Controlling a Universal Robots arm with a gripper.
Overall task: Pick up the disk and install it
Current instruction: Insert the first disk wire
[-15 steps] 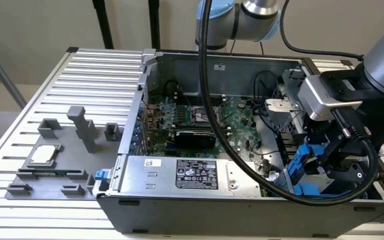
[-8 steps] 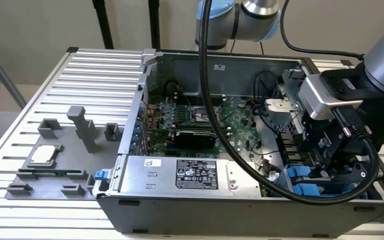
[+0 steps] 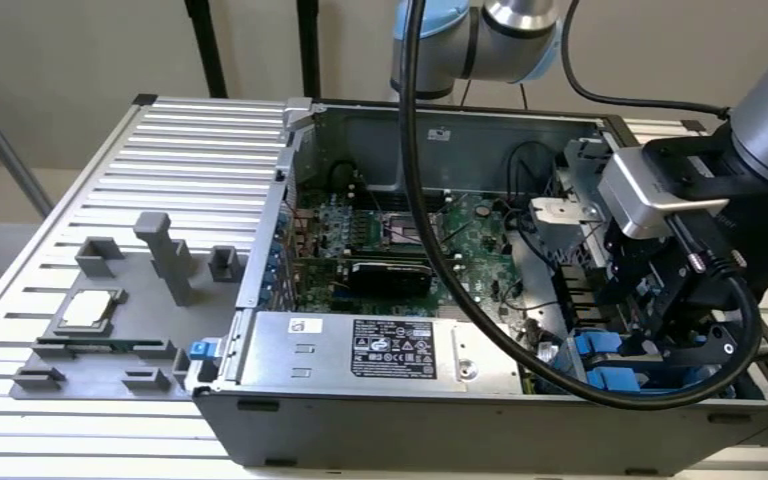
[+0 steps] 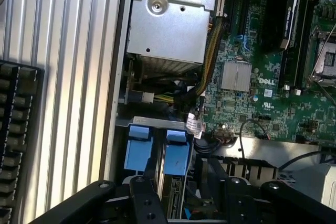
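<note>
The one word I can read is "DELL", printed in white on the green motherboard [image 4: 266, 81] beside its square silver heatsink [image 4: 236, 74]. The black label [image 3: 406, 349] on the grey power-supply box [image 3: 291, 362] carries white lines and marks too fine for me to read, as does a white cable tag [image 4: 195, 125]

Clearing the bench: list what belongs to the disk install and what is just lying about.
Job: silver-grey disk in blue plastic carrier; black gripper; open grey metal computer case.
Lying about: small square silver chip; grey plastic fixture blocks.
</note>
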